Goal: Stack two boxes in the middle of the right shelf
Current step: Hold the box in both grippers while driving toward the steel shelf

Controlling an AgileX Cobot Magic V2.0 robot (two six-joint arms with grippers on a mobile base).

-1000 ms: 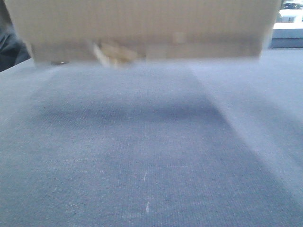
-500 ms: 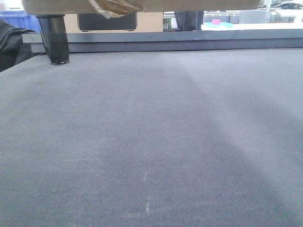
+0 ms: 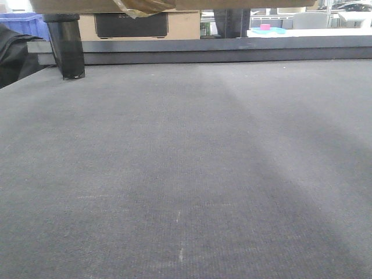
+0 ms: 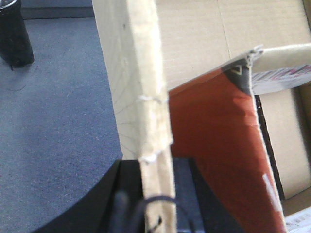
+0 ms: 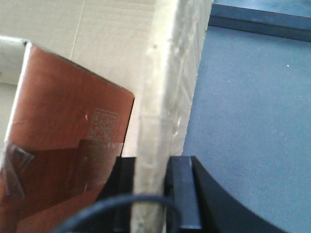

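Observation:
A brown cardboard box (image 3: 174,4) hangs above the dark grey table (image 3: 186,174). Only its bottom edge and a loose yellowish tape flap (image 3: 142,6) show at the top of the front view. My left gripper (image 4: 155,167) is shut on the box's left wall (image 4: 141,73), one finger on each side. The opposite wall (image 5: 167,73) is clamped the same way by my right gripper (image 5: 151,167). A red printed carton (image 4: 214,131) lies inside the box and also shows in the right wrist view as a red carton (image 5: 68,111). The shelf is out of view.
A black post (image 3: 67,46) stands at the table's far left, with a raised dark rail (image 3: 232,49) along the far edge. Beyond it are a blue bin (image 3: 23,26), a cardboard panel (image 3: 180,26) and a pink item (image 3: 265,27). Black fabric (image 3: 11,58) lies at left.
One second ago the box filled the top of the front view, low over the table. It has risen, uncovering the far edge and background, and barely moved in the last half second.

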